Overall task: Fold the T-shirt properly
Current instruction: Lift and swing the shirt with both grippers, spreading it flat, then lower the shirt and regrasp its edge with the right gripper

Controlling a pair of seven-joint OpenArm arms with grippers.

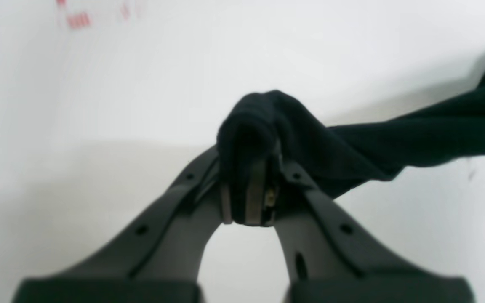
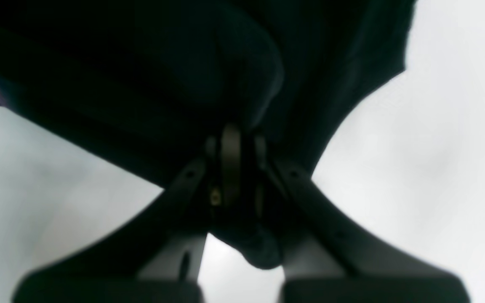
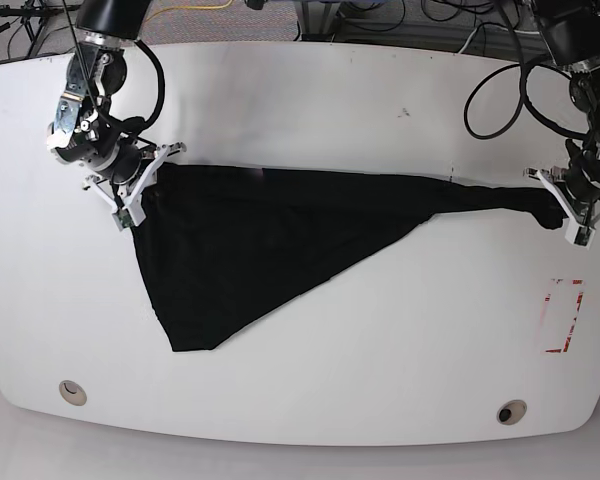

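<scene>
- White tabletop point(image 3: 310, 110) fills every view, with cables trailing off past its far edge and a small red-marked rectangle point(image 3: 563, 316) near the left gripper's side.
- Left gripper point(image 1: 249, 210): jaws pressed together on a bunched knob of the T-shirt point(image 3: 250, 250), which bulges just beyond the tips and runs off as a narrow twisted band.
- Right gripper point(image 2: 232, 168): jaws clamped on dark cloth too; a small lump pokes out behind them and a broad dark sheet hangs just ahead.
- Between the two grippers the shirt is drawn taut along its upper edge, and below that line it sags into a triangle lying on the table.
- Handling, as I judge it: light, limp, no stiffness, so it droops wherever unsupported and bunches where pinched.
- Grip advice: a hem, shoulder seam or corner would hold better than loose single-layer cloth, which could slide out under tension.
</scene>
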